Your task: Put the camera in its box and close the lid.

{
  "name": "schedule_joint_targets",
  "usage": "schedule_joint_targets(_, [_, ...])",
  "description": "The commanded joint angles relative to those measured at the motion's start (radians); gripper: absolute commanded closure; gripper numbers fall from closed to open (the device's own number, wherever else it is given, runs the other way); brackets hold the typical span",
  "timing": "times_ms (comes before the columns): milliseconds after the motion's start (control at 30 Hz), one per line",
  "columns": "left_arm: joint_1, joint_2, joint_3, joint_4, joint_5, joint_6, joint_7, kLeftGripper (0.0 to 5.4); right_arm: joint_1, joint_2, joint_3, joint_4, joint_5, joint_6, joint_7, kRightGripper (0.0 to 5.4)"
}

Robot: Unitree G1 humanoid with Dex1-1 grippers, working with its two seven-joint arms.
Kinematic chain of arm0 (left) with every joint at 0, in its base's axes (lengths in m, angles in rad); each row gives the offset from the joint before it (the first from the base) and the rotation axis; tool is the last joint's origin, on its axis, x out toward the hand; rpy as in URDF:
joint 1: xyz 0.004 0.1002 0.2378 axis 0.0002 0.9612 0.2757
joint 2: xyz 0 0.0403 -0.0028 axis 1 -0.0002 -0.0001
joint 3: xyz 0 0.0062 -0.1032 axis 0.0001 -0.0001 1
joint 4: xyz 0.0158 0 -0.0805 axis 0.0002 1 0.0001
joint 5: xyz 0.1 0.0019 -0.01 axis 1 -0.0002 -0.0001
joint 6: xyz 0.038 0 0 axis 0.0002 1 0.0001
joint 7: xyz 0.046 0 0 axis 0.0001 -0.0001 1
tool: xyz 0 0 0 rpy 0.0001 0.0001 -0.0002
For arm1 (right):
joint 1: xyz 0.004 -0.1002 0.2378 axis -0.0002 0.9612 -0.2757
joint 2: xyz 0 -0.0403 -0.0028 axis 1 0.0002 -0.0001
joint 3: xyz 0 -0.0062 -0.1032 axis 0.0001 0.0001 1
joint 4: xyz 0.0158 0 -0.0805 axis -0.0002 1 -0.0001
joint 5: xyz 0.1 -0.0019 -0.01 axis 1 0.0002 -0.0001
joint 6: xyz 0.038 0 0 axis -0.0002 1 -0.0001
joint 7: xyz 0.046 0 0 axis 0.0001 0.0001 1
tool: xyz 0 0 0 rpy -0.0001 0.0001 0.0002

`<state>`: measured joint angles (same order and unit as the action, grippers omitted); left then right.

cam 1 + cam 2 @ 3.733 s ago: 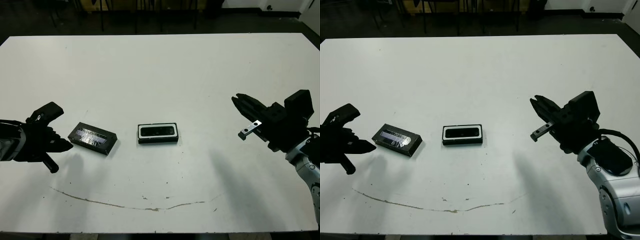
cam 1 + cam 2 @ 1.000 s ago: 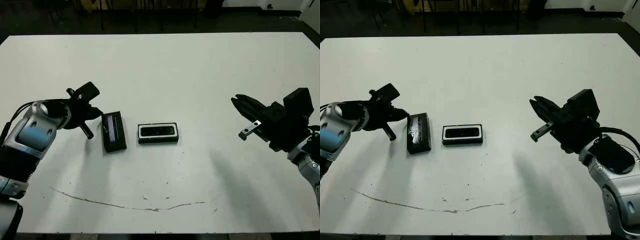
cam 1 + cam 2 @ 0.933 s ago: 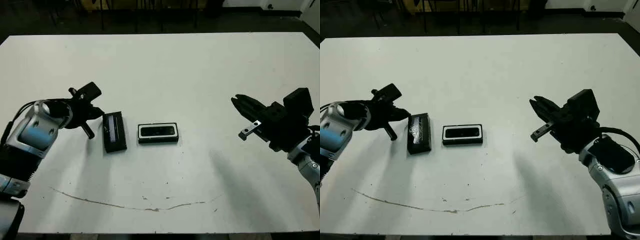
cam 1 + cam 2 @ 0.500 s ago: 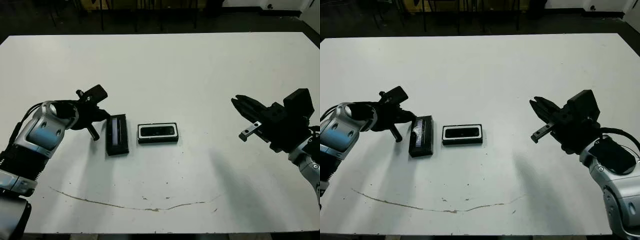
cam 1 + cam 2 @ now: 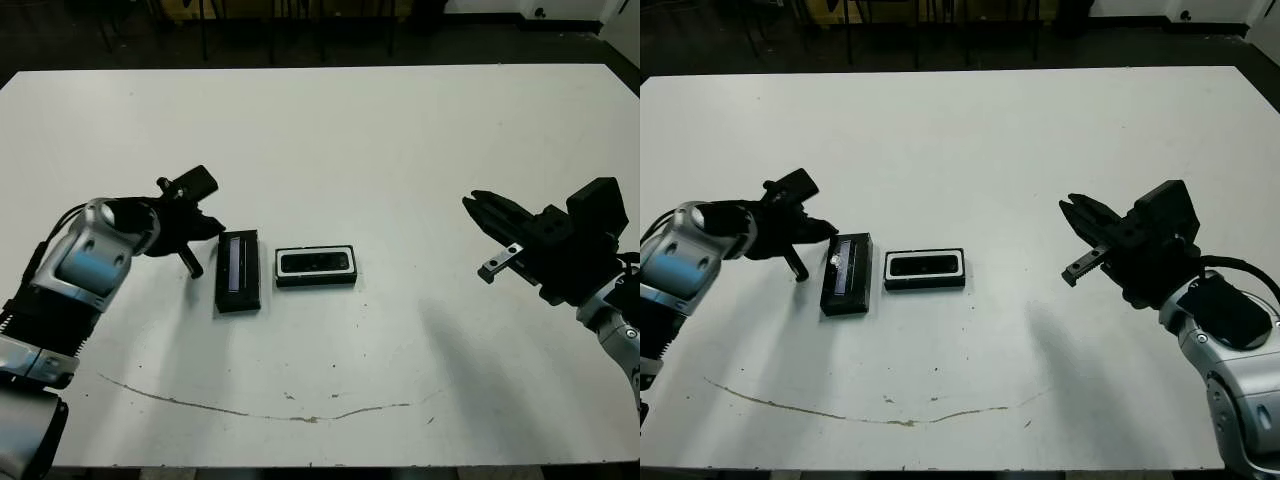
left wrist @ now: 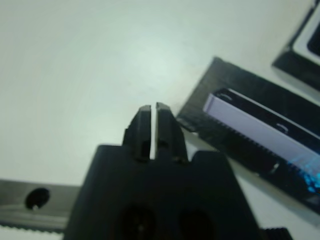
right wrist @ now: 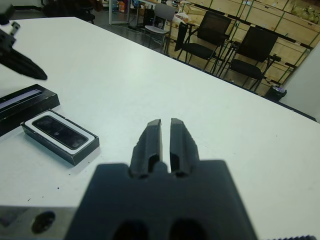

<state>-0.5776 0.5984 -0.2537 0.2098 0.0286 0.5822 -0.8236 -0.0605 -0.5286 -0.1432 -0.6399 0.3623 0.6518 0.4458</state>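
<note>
While both sets of jaws are pressed together with only a hairline slit between the fingers, neither pinches anything. Left gripper [image 5: 212, 233] jaws: tips sit just beside the lid [image 5: 238, 271], at the lid's far-left corner, roughly its 10 o'clock; I cannot tell whether they touch it. In the left wrist view the closed fingers [image 6: 152, 120] end right at the lid's near corner, with the glossy strip of the top panel running away from them.

Lid lies flat on the surface [image 5: 330, 150], long axis running 12-to-6, glossy panel up. It sits at 9 o'clock of the box [image 5: 316, 266], just beside it, with a narrow gap of white surface between. So lid and box sit at right angles: lid lengthwise away from the robot, box crosswise.

Box lies flat, long axis 9-to-3, white lining showing as a rim. The camera [image 5: 315, 263] is inside that hollow, lying flat, lens side up. Box is uncovered; lid is not on it.

Right gripper [image 5: 470, 202] jaws: shut, empty, hanging above the surface well apart from the box, at about its 3 o'clock. Fingers point toward 9–10 o'clock. Right wrist view confirms: closed fingers [image 7: 152, 137], box with camera far ahead and off to one side.

A faint curved scuff line [image 5: 250, 408] crosses the near part of the surface, at 6 o'clock of the box.
</note>
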Motion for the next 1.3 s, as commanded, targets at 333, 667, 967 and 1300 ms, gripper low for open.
schedule_joint_targets(333, [0.344,-0.148,0.336,-0.684,0.008,0.292,0.443,5.2,0.013,-0.005,0.019,0.0,-0.013,-0.002,-0.013,5.4])
schedule_joint_targets(667, [0.737,-0.441,0.352,-1.129,-0.128,0.423,0.591,3.5,0.022,0.011,0.019,0.007,-0.005,-0.006,-0.021,5.4])
schedule_joint_targets(967, [1.004,-0.732,0.23,-1.233,-0.213,0.367,0.796,1.85,0.023,0.019,0.037,0.002,-0.004,0.012,-0.027,5.4])
schedule_joint_targets(1300, [1.028,-0.78,0.126,-1.14,-0.226,0.248,0.956,0.03,0.042,0.019,0.058,-0.005,-0.017,0.006,-0.026,5.4])
